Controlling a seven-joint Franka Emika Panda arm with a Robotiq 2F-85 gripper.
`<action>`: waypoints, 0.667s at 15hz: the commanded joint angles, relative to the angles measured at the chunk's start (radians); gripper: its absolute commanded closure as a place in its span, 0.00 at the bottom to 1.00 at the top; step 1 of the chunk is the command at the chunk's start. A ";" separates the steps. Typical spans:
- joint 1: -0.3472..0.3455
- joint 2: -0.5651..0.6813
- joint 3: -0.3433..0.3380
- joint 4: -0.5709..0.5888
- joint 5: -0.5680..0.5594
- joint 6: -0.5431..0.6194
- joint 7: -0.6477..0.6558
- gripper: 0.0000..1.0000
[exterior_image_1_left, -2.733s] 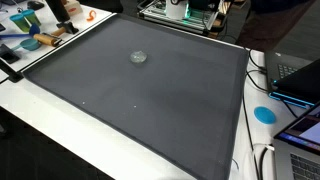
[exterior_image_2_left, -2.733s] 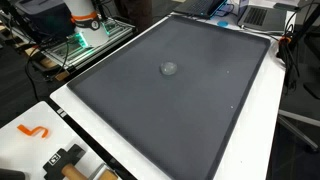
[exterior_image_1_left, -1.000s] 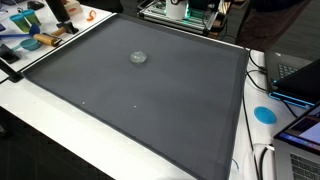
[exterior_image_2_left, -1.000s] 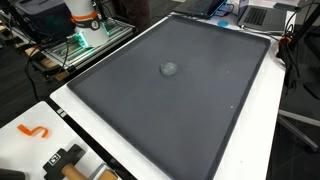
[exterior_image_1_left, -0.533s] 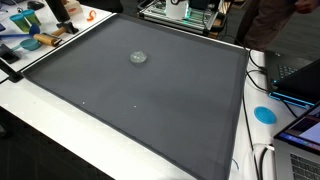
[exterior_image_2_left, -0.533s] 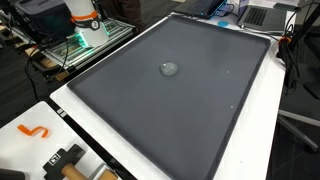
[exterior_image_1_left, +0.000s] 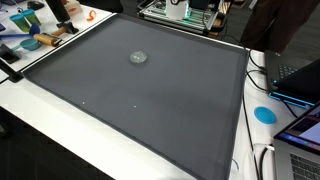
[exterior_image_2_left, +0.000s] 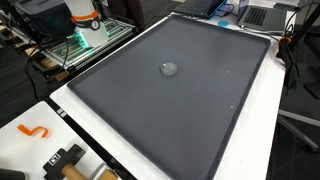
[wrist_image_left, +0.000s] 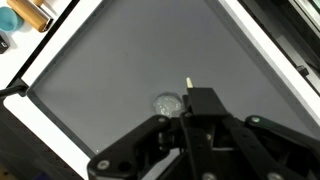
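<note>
Wrist view: gripper (wrist_image_left: 203, 97) nearly closed, fingers slightly apart, above a small round disc (wrist_image_left: 167, 103) on the dark mat (wrist_image_left: 100, 70).
Handling: I judge it light, thin, slippery.
Hold: none on the disc.

The mat (exterior_image_1_left: 150, 105) is charcoal (finely speckled), the disc (exterior_image_1_left: 138, 57) pale grey.

end effector (wrist_image_left: 197, 101): cut by bottom edge | round thing (wrist_image_left: 166, 103): too small to identify

Dark grey mat (exterior_image_1_left: 150, 100) covering white table (exterior_image_1_left: 60, 128); laptop (exterior_image_1_left: 296, 78) beside.
</note>
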 joint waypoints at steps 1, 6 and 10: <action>-0.020 -0.003 0.016 0.001 0.011 -0.004 -0.016 0.87; -0.020 -0.013 0.015 -0.002 0.012 -0.005 -0.023 0.87; -0.002 0.118 0.052 0.046 0.117 0.060 0.116 0.97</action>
